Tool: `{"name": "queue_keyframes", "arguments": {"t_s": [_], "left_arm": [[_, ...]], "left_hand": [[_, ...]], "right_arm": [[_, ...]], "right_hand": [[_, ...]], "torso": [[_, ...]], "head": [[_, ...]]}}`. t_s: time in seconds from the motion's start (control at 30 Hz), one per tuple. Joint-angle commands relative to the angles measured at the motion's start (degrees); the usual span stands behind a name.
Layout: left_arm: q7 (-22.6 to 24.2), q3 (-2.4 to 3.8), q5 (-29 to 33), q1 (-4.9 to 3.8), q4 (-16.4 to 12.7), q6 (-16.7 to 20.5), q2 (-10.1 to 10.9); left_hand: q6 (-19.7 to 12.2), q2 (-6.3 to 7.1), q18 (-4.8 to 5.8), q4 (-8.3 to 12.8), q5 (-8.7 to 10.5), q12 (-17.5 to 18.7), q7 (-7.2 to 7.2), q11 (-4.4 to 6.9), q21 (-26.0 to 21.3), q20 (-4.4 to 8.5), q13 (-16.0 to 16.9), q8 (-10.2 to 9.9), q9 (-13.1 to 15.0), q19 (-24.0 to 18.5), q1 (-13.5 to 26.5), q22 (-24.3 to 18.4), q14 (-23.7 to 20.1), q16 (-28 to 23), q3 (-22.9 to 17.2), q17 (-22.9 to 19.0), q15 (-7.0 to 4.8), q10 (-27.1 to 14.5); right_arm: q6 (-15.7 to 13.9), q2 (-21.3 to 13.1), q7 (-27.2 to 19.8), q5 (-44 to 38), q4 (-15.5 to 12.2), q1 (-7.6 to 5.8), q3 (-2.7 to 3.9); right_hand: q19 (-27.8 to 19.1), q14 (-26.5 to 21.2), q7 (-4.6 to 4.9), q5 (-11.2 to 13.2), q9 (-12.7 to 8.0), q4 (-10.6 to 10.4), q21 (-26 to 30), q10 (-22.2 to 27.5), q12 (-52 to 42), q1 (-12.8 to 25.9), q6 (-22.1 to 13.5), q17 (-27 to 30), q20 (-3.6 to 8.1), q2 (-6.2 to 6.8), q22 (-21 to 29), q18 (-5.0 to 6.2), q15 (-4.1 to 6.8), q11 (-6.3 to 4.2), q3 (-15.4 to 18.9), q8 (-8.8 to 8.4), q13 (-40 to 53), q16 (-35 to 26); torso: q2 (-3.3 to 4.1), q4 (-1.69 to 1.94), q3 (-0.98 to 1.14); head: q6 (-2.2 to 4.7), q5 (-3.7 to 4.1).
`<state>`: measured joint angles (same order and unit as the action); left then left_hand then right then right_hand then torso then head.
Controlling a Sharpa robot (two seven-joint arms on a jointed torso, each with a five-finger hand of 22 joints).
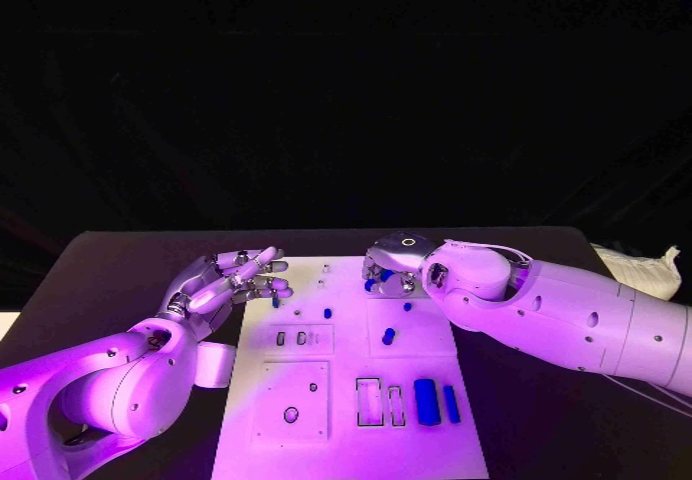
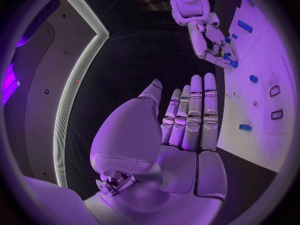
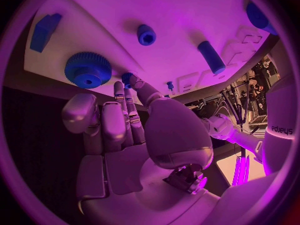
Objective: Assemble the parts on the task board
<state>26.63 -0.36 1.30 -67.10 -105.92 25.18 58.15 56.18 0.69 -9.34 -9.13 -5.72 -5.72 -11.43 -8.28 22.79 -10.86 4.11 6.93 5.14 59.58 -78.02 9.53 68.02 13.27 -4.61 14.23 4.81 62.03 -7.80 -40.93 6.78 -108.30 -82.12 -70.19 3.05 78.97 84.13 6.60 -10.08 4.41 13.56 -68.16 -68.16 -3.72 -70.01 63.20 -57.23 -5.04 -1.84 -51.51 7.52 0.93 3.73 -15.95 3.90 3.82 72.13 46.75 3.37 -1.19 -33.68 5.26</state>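
**Board only partly done, plenty left**

Nearest on the task board, two blue parts lie loose beside open slots. Mid-board, another part looks seated. Farther back, the left hand hovers spread, holding nothing, while the right hand fingers a small blue piece by the gear.

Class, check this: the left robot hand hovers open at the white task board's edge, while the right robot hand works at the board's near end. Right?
Not quite. The head view shows the right robot hand at the white task board's far end. The left robot hand is indeed open at its edge.
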Motion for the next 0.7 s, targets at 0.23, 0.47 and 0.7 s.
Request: {"name": "queue_keyframes", "arguments": {"t_s": [0.23, 0.47, 0.7], "left_arm": [[0.09, 0.04, 0.31, -0.1, -0.24, -1.31, 0.17], [0.09, 0.04, 0.4, -0.11, -0.3, -1.2, 0.2], [0.08, 0.04, 0.78, -0.12, -0.28, -1.06, 0.28]], "left_hand": [[-0.21, 0.15, -1.06, 0.44, -0.11, 0.31, -0.34, -0.16, 0.36, -0.01, -0.07, -0.35, -0.08, 0.29, 0.19, 0.03, 0.38, -0.28, 0.02, 0.11, 0.12, -0.22], [-0.27, 0.1, -1.06, 0.49, -0.12, 0.42, -0.38, -0.2, 0.36, -0.02, -0.08, -0.44, -0.1, 0.28, 0.19, 0.02, 0.39, -0.34, 0.01, 0.18, 0.14, -0.3], [-0.53, -0.03, -1.05, 0.66, -0.12, 0.76, -0.48, -0.29, 0.36, -0.06, -0.11, -0.75, -0.18, 0.27, 0.16, -0.01, 0.41, -0.5, -0.05, 0.43, 0.19, -0.53]], "right_arm": [[3.82, 0.55, -0.03, -0.53, 0.55, -0.03, 0.05], [4.46, 0.82, -0.04, -0.29, 0.77, -0.02, 0.05], [1.51, 0.81, 0.5, -0.2, 0.9, -0.01, 0.05]], "right_hand": [[-0.26, 1.57, -0.12, 0.85, 0.37, -0.35, -1.42, -1.91, -0.06, -0.36, 1.82, -0.52, 0.33, -0.57, -1.61, -1.1, 0.37, -0.34, -1.94, 0.48, 0.14, 0.75], [-0.33, 1.54, -0.17, 0.98, 0.49, -0.43, -1.75, -2.38, -0.02, -0.56, 2.27, -0.64, 0.44, -0.57, -1.96, -1.12, 0.46, -0.47, -2.61, 0.48, 0.15, 0.93], [-0.39, 1.49, -0.08, 1.32, 0.61, -0.52, -2.08, -2.66, 0.06, -0.67, 2.61, -0.6, 0.5, -0.35, -2.34, -1.17, 0.47, -0.47, -3.24, 0.43, 0.13, 1.01]], "torso": [[0.1, 0.11, -0.06], [0.16, 0.17, -0.08], [0.15, 0.27, -0.13]], "head": [[-0.44, 0.01], [-0.75, 0.05], [-0.79, 0.03]]}}
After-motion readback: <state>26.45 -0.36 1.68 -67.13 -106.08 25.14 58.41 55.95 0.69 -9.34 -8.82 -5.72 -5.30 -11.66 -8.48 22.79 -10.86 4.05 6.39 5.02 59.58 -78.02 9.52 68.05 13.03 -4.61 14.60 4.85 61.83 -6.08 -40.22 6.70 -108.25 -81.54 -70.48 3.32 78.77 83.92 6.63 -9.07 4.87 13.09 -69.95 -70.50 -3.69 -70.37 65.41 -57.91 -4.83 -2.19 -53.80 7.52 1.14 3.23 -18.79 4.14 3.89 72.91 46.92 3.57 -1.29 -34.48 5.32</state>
